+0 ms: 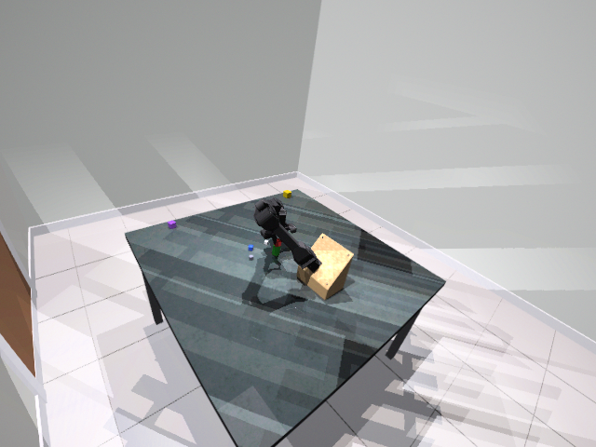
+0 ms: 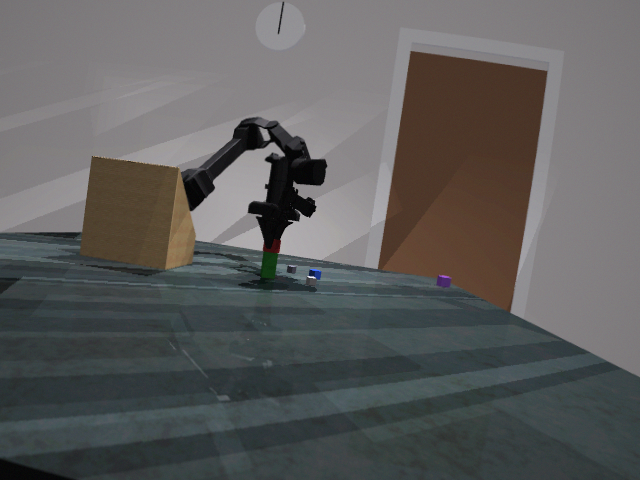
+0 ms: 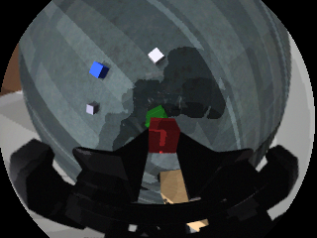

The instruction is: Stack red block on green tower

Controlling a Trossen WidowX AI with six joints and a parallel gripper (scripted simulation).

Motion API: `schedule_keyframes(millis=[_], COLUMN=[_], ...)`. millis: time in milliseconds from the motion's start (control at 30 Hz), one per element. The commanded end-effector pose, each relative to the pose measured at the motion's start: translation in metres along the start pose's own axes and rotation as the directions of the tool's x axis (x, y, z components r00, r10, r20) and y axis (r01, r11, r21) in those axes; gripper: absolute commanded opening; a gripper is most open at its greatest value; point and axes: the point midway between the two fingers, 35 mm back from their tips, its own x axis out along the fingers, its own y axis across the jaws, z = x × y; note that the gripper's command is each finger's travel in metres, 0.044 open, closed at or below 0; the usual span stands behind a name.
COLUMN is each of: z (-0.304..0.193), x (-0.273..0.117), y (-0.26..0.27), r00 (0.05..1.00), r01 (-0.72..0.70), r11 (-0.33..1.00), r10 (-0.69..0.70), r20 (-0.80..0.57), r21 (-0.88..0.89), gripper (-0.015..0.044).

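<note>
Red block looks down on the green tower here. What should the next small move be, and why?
Probably open the gripper slowly, without moving sideways. In the exterior view the red block sits directly on the green tower, roughly in line with it, and the fingers are clamped on it. The wrist view shows green just beyond the red, so exact centring is hard to tell.
</note>
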Motion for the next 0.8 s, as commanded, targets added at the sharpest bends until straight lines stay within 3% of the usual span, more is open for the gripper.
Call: schedule_keyframes(millis=[0, 467, 767], z=[0.0002, 0.0002, -0.0001], x=[0.0004, -0.0014, 0.0005], y=[0.0005, 0.0005, 0.0000], r00=[1.000, 1.000, 1.000], r01=[-0.006, -0.005, -0.001], r11=[1.000, 1.000, 1.000], r10=[0.006, 0.005, 0.001], r20=[0.001, 0.001, 0.000], r21=[0.007, 0.007, 0.001], gripper=[0.0000, 0.0000, 0.0236])
